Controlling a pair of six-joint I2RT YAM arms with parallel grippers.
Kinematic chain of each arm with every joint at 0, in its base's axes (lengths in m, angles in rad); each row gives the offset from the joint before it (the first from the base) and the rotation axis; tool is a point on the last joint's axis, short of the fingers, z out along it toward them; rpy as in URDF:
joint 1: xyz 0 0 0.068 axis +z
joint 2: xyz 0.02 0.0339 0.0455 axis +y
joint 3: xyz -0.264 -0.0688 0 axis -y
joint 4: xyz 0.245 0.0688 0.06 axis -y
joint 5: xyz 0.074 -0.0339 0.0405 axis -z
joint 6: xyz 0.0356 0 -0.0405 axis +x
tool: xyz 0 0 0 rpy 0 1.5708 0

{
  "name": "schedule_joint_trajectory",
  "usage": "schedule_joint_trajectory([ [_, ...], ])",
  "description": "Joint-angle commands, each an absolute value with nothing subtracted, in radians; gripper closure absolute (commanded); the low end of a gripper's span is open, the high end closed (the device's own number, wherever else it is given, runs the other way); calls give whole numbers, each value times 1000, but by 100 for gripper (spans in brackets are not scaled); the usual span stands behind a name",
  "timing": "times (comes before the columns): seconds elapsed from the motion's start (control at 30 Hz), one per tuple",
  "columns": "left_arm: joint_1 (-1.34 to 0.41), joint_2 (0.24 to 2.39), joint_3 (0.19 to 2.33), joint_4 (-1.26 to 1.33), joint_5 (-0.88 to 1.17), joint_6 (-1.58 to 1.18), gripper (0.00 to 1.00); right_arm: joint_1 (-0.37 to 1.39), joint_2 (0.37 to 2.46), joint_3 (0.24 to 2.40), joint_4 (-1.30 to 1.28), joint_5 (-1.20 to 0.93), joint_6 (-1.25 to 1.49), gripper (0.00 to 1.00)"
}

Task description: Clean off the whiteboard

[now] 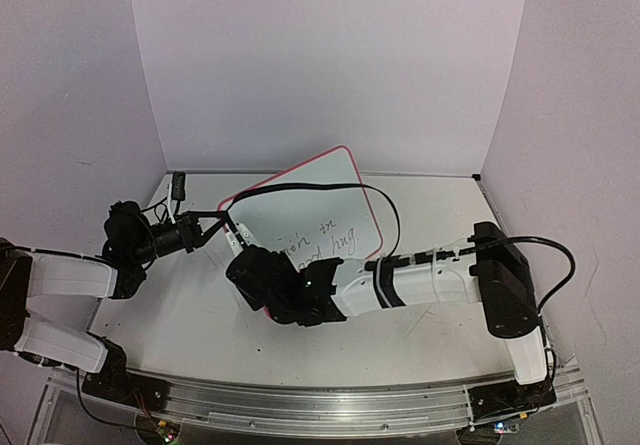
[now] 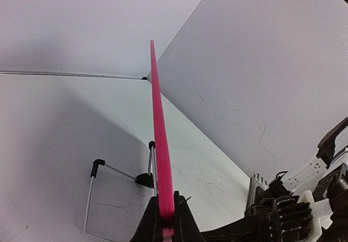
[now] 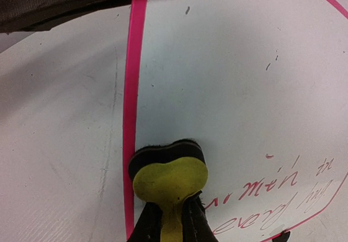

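The whiteboard [image 1: 300,210] stands propped mid-way across the table [image 1: 190,315], with writing [image 3: 272,198] near its 6 o'clock edge. The left gripper [image 2: 166,217] pinches its frame at 9 o'clock. At 7 o'clock the right gripper [image 3: 171,220] clamps a yellow eraser [image 3: 169,179] against the board.

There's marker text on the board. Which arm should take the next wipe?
Right. The right claw grips the yellow eraser against the whiteboard, with the writing just beside it. The left claw is busy, clamped on the pink frame.
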State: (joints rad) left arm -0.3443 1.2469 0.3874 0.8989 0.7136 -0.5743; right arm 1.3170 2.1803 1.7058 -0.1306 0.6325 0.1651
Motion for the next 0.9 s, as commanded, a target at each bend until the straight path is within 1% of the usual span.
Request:
schedule_joint_trajectory([
  [0.0,-373,1234,402,914,842,-534,100,1287,2176,1639,-73,653,207,100],
  [0.2,-373,1238,402,914,845,-535,100,1216,2085,1424,-77,616,343,100],
  [0.33,-373,1241,404,914,845,-535,100,1160,2048,1357,-53,597,363,100],
  [0.6,-374,1243,405,914,844,-534,100,1156,2026,1396,56,513,249,100],
  [0.87,-375,1247,406,914,846,-532,100,1230,2059,1476,163,430,161,100],
])
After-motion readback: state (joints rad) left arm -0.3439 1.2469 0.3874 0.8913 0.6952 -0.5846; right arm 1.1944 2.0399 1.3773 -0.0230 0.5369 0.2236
